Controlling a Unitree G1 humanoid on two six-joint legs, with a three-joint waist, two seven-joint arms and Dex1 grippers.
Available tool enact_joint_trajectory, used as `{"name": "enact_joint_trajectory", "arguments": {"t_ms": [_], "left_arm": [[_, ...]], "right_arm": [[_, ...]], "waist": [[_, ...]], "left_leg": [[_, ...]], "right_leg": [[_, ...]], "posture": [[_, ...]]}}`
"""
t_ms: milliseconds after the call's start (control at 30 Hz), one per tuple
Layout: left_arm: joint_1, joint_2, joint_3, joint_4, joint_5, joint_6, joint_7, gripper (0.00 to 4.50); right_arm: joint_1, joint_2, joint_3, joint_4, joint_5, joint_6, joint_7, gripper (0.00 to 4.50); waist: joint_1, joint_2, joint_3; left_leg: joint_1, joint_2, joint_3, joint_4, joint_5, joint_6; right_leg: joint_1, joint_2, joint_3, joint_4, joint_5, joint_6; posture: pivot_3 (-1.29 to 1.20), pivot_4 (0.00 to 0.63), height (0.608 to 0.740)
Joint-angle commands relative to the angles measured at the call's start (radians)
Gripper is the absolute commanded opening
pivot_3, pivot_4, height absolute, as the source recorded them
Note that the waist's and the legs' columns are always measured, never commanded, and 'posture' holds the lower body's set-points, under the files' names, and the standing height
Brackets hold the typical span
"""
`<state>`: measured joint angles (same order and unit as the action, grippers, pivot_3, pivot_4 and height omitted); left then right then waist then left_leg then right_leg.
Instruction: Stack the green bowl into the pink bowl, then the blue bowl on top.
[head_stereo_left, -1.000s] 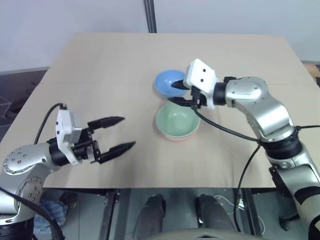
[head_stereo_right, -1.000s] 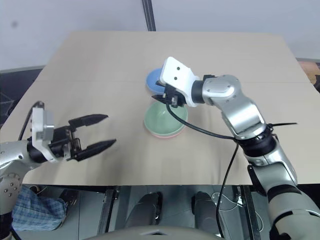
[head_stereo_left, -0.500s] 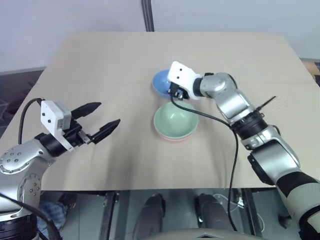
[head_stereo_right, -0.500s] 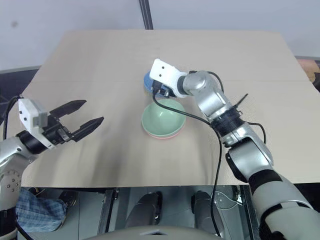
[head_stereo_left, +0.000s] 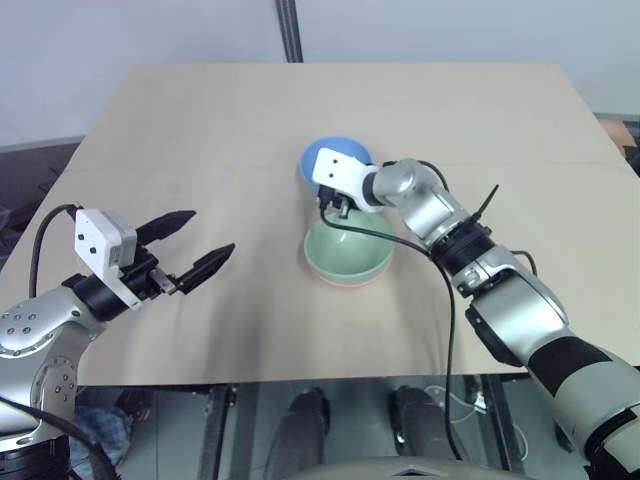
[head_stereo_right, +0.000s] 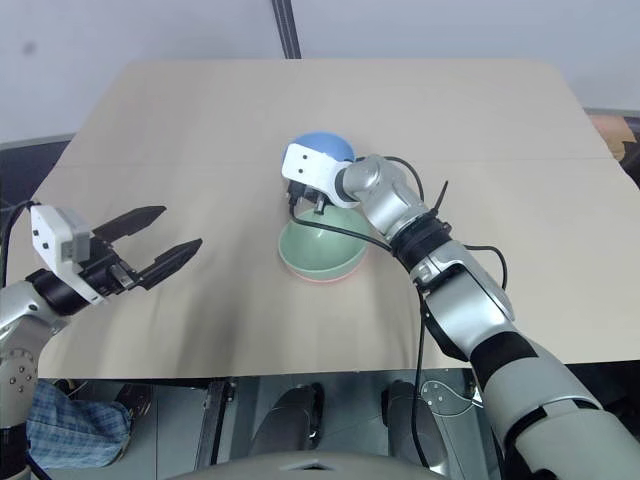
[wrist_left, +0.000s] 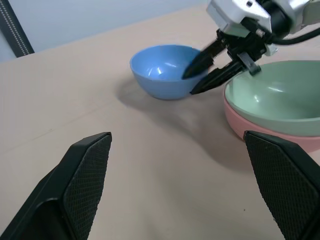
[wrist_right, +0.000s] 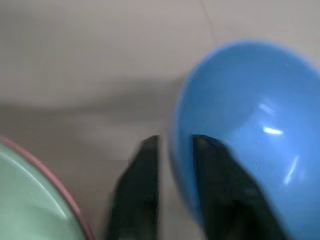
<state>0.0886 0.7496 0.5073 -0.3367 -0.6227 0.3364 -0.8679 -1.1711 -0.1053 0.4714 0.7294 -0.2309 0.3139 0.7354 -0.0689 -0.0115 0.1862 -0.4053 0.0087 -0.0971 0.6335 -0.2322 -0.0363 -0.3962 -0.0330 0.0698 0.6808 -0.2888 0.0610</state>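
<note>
Pinching the near rim of the small round sky-blue plastic bowl (head_stereo_left: 335, 160), one finger inside and one outside, the right gripper (wrist_left: 216, 70) seems set to lift it onto the mint-green bowl (head_stereo_left: 348, 250) nested in the salmon-pink bowl (wrist_left: 270, 136) mid-table, while the left gripper (head_stereo_left: 196, 246) waits spread near the table's left edge.

Even light; perhaps slight wrist-view blur.

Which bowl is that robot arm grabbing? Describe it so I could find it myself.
On the tan table, look near the middle for two nested bowls, a green bowl inside a pink bowl. Just behind them sits the blue bowl, standing alone, with the right gripper pinching its rim.
</note>
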Motion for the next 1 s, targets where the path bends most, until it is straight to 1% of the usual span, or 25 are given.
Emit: {"name": "enact_joint_trajectory", "arguments": {"t_ms": [33,200,300,367,467,567,767,900,1000], "left_arm": [[0.003,0.004,0.035,-0.031,-0.006,-0.023,0.002,4.5],[-0.003,0.002,0.024,-0.024,-0.003,-0.029,0.001,4.5],[-0.008,0.001,0.019,-0.022,-0.006,-0.04,-0.008,4.5],[-0.008,-0.005,0.018,-0.035,-0.024,-0.044,-0.018,4.5],[-0.005,-0.014,0.018,-0.066,-0.049,-0.037,-0.022,4.5],[-0.006,-0.017,0.015,-0.084,-0.065,-0.036,-0.031,4.5],[-0.008,-0.01,0.0,-0.09,-0.093,-0.039,-0.078,4.5],[-0.016,0.005,-0.011,-0.091,-0.115,-0.022,-0.112,4.5],[-0.026,0.027,-0.029,-0.07,-0.108,-0.021,-0.153,4.5]], "right_arm": [[-0.037,0.011,-0.02,-0.017,-0.008,-0.025,-0.002,0.03],[-0.034,0.009,-0.032,-0.038,-0.009,-0.038,-0.002,0.03],[-0.027,-0.018,-0.048,-0.125,0.009,-0.075,0.028,0.03],[-0.007,-0.061,-0.049,-0.222,0.027,-0.094,0.093,0.03],[0.037,-0.13,-0.059,-0.37,0.07,-0.096,0.195,0.03],[0.098,-0.201,-0.086,-0.549,0.141,-0.104,0.29,0.03],[0.242,-0.358,-0.12,-0.855,0.262,-0.03,0.433,0.03],[0.327,-0.451,-0.112,-0.992,0.308,0.026,0.496,0.03],[0.349,-0.485,-0.097,-1.029,0.313,0.041,0.515,0.03]], "waist": [[0.0,0.0,0.0],[-0.001,0.0,0.0],[-0.001,0.0,0.0],[0.0,0.0,0.0],[0.002,0.0,0.0],[0.005,-0.001,0.0],[0.002,0.0,0.0],[0.006,-0.001,0.0],[0.004,0.0,0.0]], "left_leg": [[0.0,0.0,0.0,0.0,0.0,0.0],[0.0,0.0,0.0,0.0,0.0,0.0],[-0.001,0.0,0.0,0.0,0.0,0.0],[-0.002,0.0,0.0,0.0,0.0,0.0],[-0.01,0.0,-0.002,0.002,0.0,0.0],[-0.011,0.0,-0.002,0.002,0.0,0.0],[-0.01,0.0,-0.002,0.002,0.0,0.0],[-0.009,0.0,-0.002,0.004,0.0,0.0],[-0.009,0.0,-0.002,0.006,0.0,0.0]], "right_leg": [[0.0,0.0,0.0,0.0,0.0,0.0],[0.0,0.0,0.0,0.0,0.0,0.0],[0.0,0.0,0.0,0.0,0.0,0.0],[-0.002,0.0,0.0,0.0,0.0,0.0],[-0.008,0.0,-0.002,0.001,0.0,0.0],[-0.008,-0.001,-0.002,0.0,0.0,0.0],[-0.008,-0.001,-0.002,0.001,0.0,0.0],[-0.007,-0.001,-0.002,0.002,0.0,0.0],[-0.007,-0.001,-0.002,0.004,0.0,0.0]], "posture": [[0.0,0.15,0.74],[0.0,0.15,0.74],[0.0,0.15,0.74],[0.0,0.15,0.74],[0.0,0.15,0.74],[0.0,0.15,0.74],[0.0,0.15,0.74],[0.0,0.15,0.74],[0.0,0.15,0.74]]}}
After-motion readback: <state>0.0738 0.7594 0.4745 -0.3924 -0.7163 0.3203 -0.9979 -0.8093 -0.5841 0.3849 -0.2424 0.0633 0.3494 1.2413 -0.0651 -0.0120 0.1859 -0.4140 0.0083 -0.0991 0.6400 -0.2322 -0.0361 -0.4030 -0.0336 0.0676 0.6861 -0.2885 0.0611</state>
